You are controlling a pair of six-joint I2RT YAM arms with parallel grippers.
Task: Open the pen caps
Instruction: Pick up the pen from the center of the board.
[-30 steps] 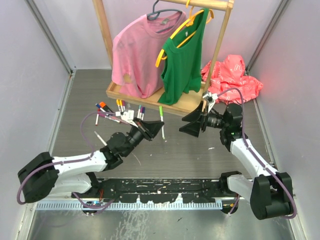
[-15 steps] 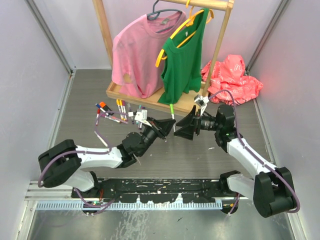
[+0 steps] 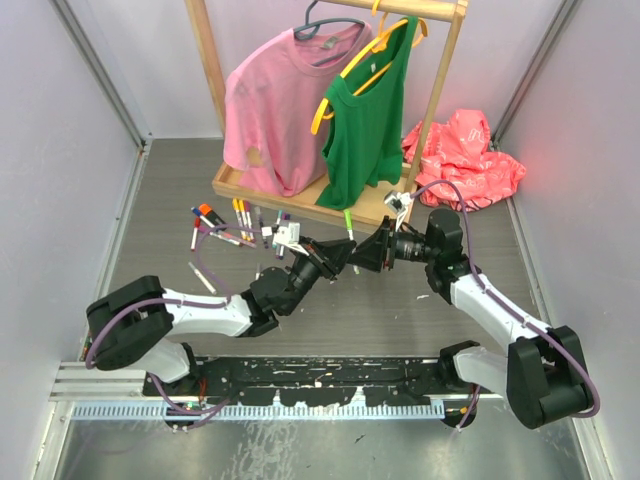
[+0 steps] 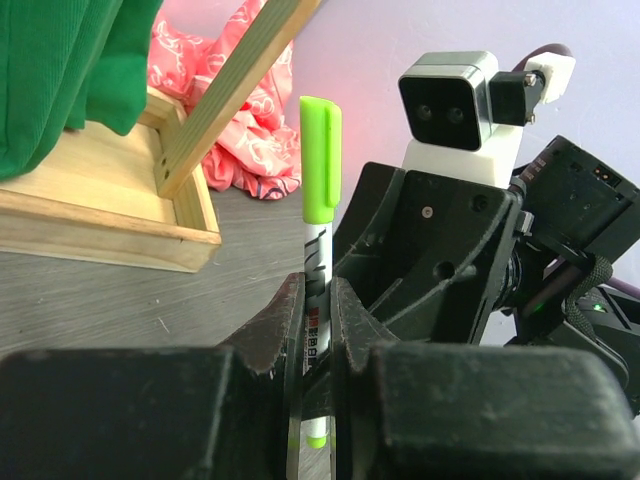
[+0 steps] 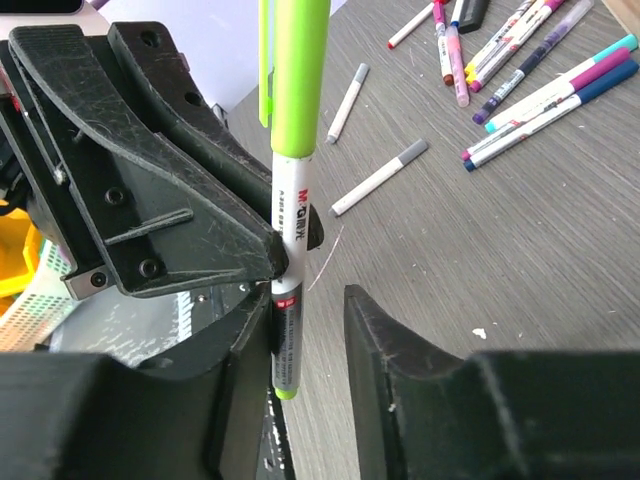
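The left claw (image 4: 312, 300) is shut tight on the white barrel of a marker (image 5: 285, 230), pinching it near its lower end. The marker stands upright. Its green cap (image 4: 320, 150) is on, and it sticks out above the claw at 12 o'clock. In the top view the cap sits mid-surface, just at 6 o'clock of the wooden rack (image 3: 300, 200).

The right claw (image 5: 305, 300) faces the left one nose to nose, the two almost touching. Its jaws are partly open and straddle the marker's lower barrel. One finger lies against or just beside the barrel, and the other stands apart with a clear gap. It has hold of nothing.

A cluster of pens (image 3: 235, 225) lies flat on the grey surface (image 3: 400, 300) at about 10 o'clock from the claws. Two white ones with grey ends (image 5: 380, 178) lie a little apart from the rest.

A pink shirt (image 3: 275, 100) and a green shirt (image 3: 370, 110) hang on the rack. A red cloth (image 3: 465, 150) is bunched on the surface at 2 o'clock.
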